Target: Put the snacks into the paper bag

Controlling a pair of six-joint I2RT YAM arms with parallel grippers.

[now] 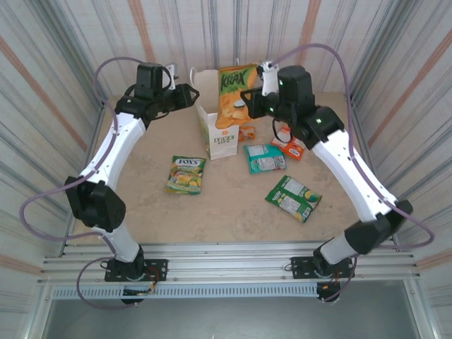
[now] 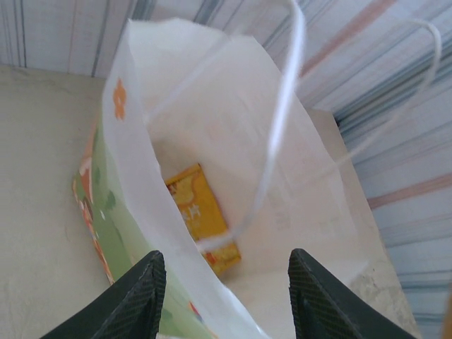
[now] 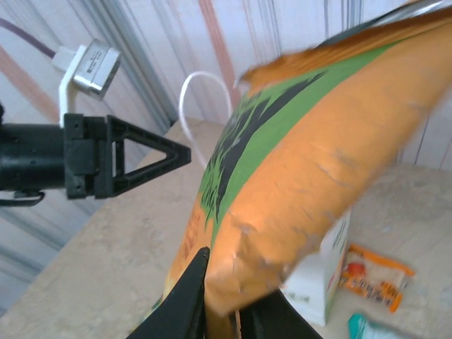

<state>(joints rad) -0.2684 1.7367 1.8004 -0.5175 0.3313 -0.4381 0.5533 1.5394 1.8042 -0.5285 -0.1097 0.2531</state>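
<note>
place: robot test booth | signs: panel walls (image 1: 49,63) (striped), mounting rails (image 1: 226,267)

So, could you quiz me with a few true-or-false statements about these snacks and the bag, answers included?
1. The right gripper holds the orange shiny foil "Krax" packet. True.
2. The green-yellow foil "FOX'S" packet is inside the white upright paper bag. False: it lies on the table, outside the bag.
3. A yellow-orange flat packet lies inside the bag. True.
4. The left gripper is clamped on a packet. False: it is open, holding no packet.
5. The dark green foil packet lies on the table. True.
</note>
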